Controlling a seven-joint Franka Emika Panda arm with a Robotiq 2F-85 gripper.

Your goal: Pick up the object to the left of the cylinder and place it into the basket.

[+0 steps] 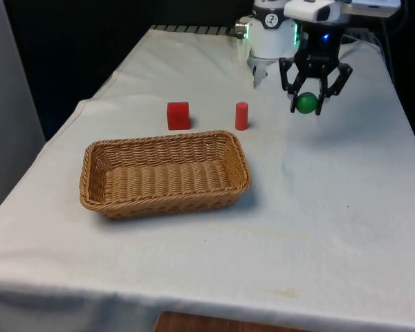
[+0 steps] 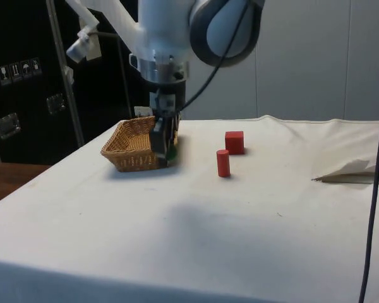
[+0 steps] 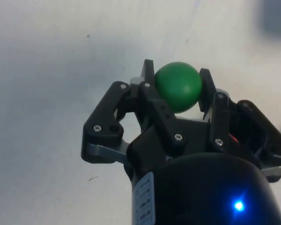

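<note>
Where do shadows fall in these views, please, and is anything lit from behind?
Front view: the gripper holding the green ball casts a soft shadow on the cloth; side view: a broad dim shadow lies on the cloth below the arm; the views show no backlighting.

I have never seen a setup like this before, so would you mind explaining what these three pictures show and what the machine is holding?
This is a white robot arm with a black two-finger gripper, working at a table covered with a white cloth. One picture looks along the table from the front, one from its side, and one comes from a camera mounted on the wrist, looking down past the fingers. On the cloth lie a wicker basket, a red cube and a small red cylinder standing upright. The basket has nothing in it. The gripper is shut on a green ball, held above the cloth; in the front view it hangs at the front view's right of the cylinder.
</note>
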